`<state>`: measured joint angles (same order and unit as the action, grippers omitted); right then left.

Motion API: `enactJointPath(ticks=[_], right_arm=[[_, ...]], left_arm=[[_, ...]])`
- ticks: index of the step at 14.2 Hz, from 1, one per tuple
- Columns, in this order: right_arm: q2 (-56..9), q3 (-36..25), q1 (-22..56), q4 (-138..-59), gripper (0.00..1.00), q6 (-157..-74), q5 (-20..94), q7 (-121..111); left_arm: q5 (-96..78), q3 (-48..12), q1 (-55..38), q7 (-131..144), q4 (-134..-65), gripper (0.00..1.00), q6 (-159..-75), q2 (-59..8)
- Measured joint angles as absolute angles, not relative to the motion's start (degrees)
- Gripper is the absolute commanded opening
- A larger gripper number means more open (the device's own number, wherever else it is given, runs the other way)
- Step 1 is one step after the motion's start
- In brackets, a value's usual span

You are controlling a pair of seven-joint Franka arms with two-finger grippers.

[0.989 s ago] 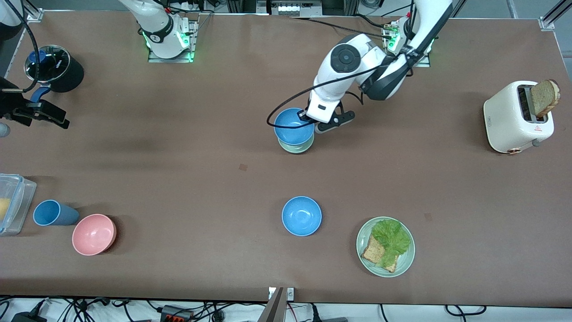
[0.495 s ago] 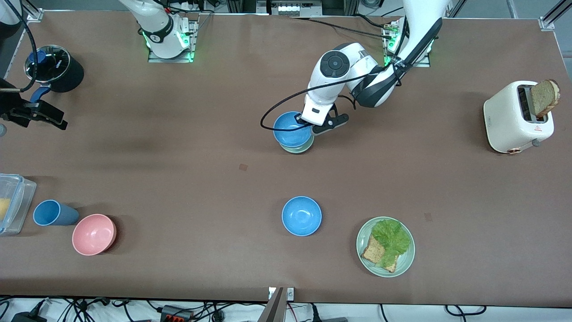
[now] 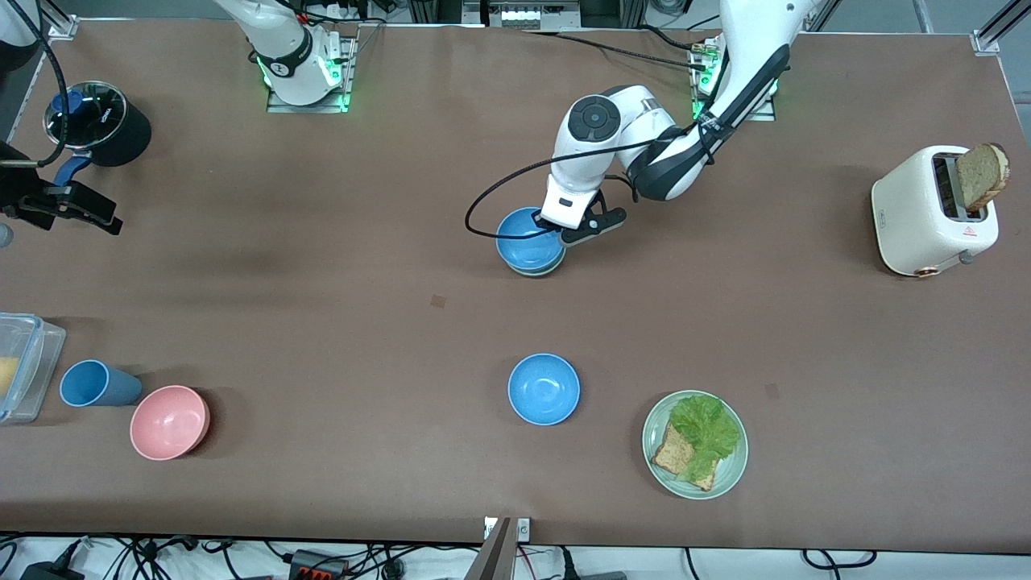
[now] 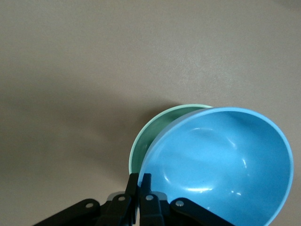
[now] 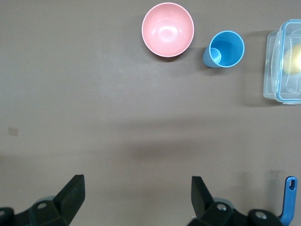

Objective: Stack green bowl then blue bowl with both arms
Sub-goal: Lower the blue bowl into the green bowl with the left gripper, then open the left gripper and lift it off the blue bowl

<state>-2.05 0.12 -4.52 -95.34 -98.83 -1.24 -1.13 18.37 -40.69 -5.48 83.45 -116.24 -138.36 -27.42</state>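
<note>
The green bowl sits mid-table, nearly covered by a blue bowl resting in it. My left gripper is shut on that blue bowl's rim, on the side toward the left arm's base. In the left wrist view the blue bowl sits tilted in the green bowl, whose rim shows as a crescent, and the left gripper pinches the blue rim. A second blue bowl stands alone nearer the front camera. My right gripper waits open and empty over the right arm's end of the table; it also shows in the right wrist view.
A pink bowl, a blue cup and a clear container stand at the right arm's end. A black pot sits near the right gripper. A green plate with lettuce and toast and a toaster are toward the left arm's end.
My left gripper has lowered the blue bowl into the green bowl, which is now almost covered. The right arm has hardly moved.
</note>
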Motion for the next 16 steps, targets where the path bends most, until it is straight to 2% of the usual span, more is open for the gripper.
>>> enactJointPath(ticks=[1, 3, 5, 10, 16], right_arm=[[-2.06, 0.12, -4.52, -95.34, 1.00, -98.83, -1.24, -1.13], [-2.08, 0.12, -4.52, -95.34, 1.00, -98.83, -1.24, -1.14], [-2.11, 0.12, -4.52, -95.34, 1.00, -98.83, -1.24, -1.14], [-2.14, 0.12, -4.52, -95.34, 1.00, -98.83, -1.24, -1.14], [-2.15, 0.12, -4.52, -95.34, 1.00, -98.83, -1.24, -1.14]], left_arm=[[18.39, -40.69, -5.48, 83.47, -116.24, 0.23, -138.39, -27.49], [18.40, -40.66, -5.42, 83.49, -116.03, 0.34, -138.40, -27.49], [18.44, -40.64, -5.18, 83.49, -115.22, 0.36, -137.55, -27.47], [18.49, -40.65, -5.01, 83.19, -108.32, 0.37, -126.70, -27.24], [18.49, -40.77, -1.10, 71.81, -103.74, 0.41, -119.05, -26.33]])
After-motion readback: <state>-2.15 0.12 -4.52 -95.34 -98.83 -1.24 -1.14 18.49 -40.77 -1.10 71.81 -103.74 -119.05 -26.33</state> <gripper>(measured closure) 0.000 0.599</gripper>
